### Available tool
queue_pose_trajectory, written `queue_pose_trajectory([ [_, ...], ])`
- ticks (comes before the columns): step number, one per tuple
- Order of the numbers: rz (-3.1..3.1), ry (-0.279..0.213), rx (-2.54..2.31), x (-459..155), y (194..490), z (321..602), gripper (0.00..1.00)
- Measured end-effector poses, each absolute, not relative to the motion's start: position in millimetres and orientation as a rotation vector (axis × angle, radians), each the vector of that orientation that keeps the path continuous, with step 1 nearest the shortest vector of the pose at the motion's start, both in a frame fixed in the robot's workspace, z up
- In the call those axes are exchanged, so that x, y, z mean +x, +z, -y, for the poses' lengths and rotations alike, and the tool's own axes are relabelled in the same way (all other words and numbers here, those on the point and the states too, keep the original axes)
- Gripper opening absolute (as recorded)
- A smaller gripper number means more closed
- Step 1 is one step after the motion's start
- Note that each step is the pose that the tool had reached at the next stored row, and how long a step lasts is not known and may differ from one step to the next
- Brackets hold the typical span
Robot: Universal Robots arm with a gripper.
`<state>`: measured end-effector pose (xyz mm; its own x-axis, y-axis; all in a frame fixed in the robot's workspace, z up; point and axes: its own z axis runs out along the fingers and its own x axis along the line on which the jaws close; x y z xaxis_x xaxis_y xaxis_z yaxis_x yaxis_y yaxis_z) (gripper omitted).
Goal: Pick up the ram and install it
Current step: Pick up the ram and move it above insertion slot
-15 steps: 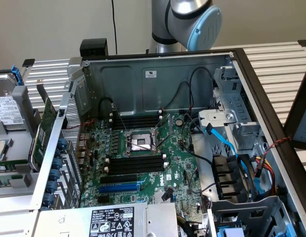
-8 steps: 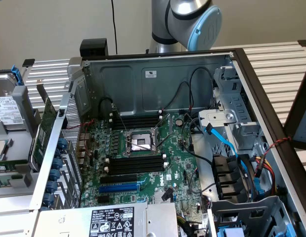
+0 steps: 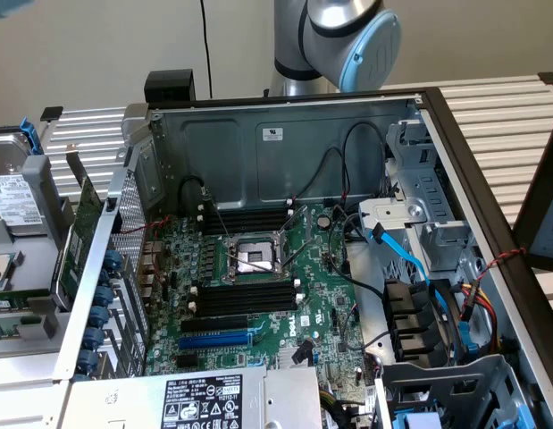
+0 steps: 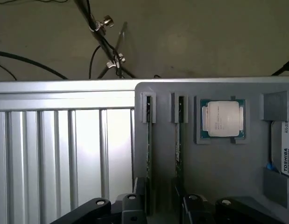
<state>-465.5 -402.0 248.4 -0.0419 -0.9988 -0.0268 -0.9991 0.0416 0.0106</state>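
We find the pincer (image 4: 163,207) with its fingers (image 4: 140,200) spread apart, holding nothing. The ram (image 4: 148,149) and a second ram stick (image 4: 179,149) stand on edge in parallel slots of the grey holder (image 4: 228,177), running away from the fingertips, each close by one finger. We cannot tell whether either finger touches a stick. A processor (image 4: 221,119) sits in its recess ahead of the pincer, beside the second ram stick. In the exterior view, the motherboard (image 3: 258,286) lies in the open case (image 3: 285,143) near the arm (image 3: 347,36).
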Motion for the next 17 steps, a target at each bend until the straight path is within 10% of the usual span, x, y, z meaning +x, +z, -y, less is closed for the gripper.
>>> queue_pose_trajectory([
  [17, -2.292, 0.037, -2.127, -465, 220, 406, 0.36],
])
